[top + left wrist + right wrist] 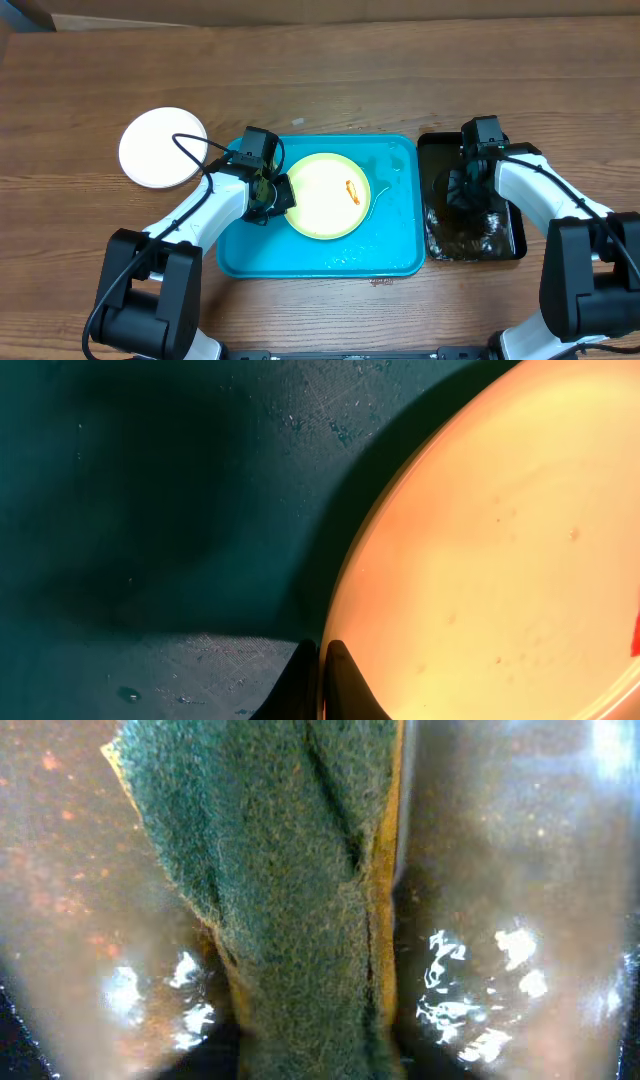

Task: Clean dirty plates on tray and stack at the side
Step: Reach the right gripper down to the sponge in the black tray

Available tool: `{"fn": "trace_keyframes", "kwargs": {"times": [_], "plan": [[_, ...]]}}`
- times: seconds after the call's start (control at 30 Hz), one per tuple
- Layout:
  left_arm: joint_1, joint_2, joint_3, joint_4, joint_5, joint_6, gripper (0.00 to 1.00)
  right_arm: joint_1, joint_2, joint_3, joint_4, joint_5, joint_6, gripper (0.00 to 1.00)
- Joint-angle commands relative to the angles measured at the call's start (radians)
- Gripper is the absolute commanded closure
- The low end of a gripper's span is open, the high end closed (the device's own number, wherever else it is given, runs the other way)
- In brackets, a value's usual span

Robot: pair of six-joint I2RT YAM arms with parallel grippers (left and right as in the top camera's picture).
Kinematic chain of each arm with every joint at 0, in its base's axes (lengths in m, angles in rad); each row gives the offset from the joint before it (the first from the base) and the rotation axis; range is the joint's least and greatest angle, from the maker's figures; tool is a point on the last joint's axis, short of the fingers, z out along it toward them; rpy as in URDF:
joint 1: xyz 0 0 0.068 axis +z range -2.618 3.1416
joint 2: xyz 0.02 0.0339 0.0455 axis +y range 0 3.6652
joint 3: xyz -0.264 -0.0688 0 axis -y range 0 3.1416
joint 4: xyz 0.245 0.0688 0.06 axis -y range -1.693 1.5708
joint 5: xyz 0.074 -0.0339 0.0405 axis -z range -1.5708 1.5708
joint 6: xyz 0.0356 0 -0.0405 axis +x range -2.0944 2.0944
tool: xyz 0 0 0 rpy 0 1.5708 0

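Over on the left side of the turquoise tray (395,235), my left jaws were clenched on the rim of the pale yellow plate (320,205), one tip either side of the edge. That plate lay flat in the tray, its orange smear (351,189) not wiped off yet. I figured it for light and stiff but wet and slick, so a rim pinch was really the only hold going, and it could easily skate out if I tilted it. Nothing else sat in the tray besides a film of water. The black tray (512,240) on the right held murky water and the green sponge (290,900), soft and soggy. My right jaws were down at it, but I couldn't tell whether they were biting on it or not. A white plate (162,148) sat out on the tabletop (400,80), well left of the tray.
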Motion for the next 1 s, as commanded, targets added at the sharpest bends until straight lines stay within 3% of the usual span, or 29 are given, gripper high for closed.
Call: {"fn": "trace_keyframes", "kwargs": {"times": [0.0, 0.5, 0.53, 0.57, 0.63, 0.67, 0.7, 0.73, 0.77, 0.97], "plan": [[-0.008, 0.011, -0.010, -0.001, -0.013, 0.008, 0.96, 0.000, -0.021, 0.033, -0.003, 0.011, -0.004, 0.43], [-0.008, 0.011, -0.010, -0.011, -0.014, 0.008, 0.96, -0.001, -0.019, 0.016, 0.115, 0.048, -0.007, 0.44], [-0.008, 0.011, -0.010, -0.011, -0.014, 0.008, 0.96, -0.001, -0.019, 0.014, 0.118, 0.048, -0.007, 0.49], [-0.008, 0.011, -0.010, -0.011, -0.014, 0.008, 0.96, -0.001, -0.019, 0.013, 0.126, 0.048, -0.008, 0.92], [-0.008, 0.011, -0.010, -0.010, -0.014, 0.008, 0.96, -0.001, -0.019, 0.013, 0.131, 0.048, -0.008, 0.96], [-0.008, 0.011, -0.010, -0.010, -0.014, 0.008, 0.96, -0.001, -0.019, 0.013, 0.132, 0.048, -0.008, 0.92], [-0.008, 0.011, -0.010, -0.011, -0.014, 0.008, 0.96, -0.001, -0.019, 0.013, 0.136, 0.049, -0.008, 0.79], [-0.008, 0.011, -0.010, -0.011, -0.014, 0.008, 0.96, -0.002, -0.019, 0.013, 0.144, 0.049, -0.008, 0.54], [-0.008, 0.011, -0.010, -0.011, -0.014, 0.008, 0.96, -0.002, -0.019, 0.013, 0.156, 0.049, -0.008, 0.40], [-0.008, 0.011, -0.010, -0.010, -0.014, 0.008, 0.96, -0.004, -0.019, 0.013, 0.255, 0.054, -0.050, 0.37]]}}
